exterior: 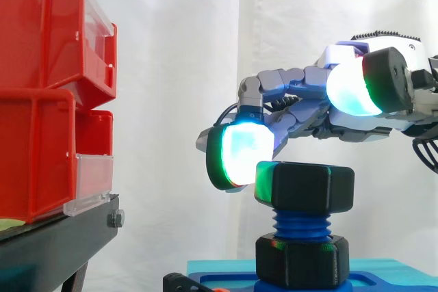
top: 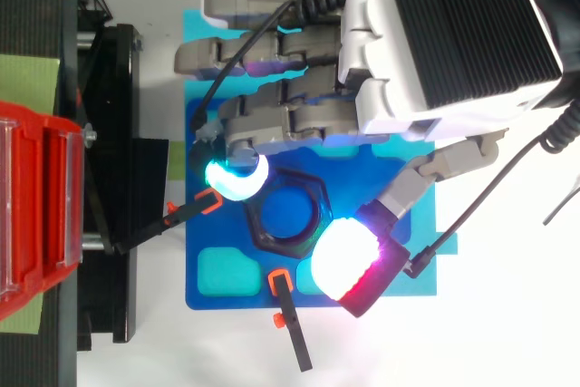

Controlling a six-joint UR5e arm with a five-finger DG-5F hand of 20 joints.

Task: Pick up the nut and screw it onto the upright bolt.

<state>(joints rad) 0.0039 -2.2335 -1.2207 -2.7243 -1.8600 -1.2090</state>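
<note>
A black hex nut (exterior: 313, 186) (top: 263, 224) sits on the top of the upright blue bolt (exterior: 301, 224) (top: 288, 209). Lower down, a second black hex piece (exterior: 301, 261) sits at the bolt's foot on the blue base plate (top: 399, 278). My hand (exterior: 342, 124) (top: 435, 33) hovers over the bolt, coming in from the right. One fingertip (exterior: 239, 152) (top: 234, 178), glowing cyan, hangs at the nut's left upper edge. The thumb pad (exterior: 350, 87) (top: 349, 258) stands higher than the nut and apart from it. The other fingers are bent above. Nothing is clasped.
Red bins (exterior: 41, 94) (top: 36, 215) on a black stand (exterior: 55, 237) rise at the left, clear of the bolt. Two black clamps with orange tips (top: 290, 314) (top: 186, 213) hold the base plate's edges. A teal mat (top: 195, 24) lies under the plate.
</note>
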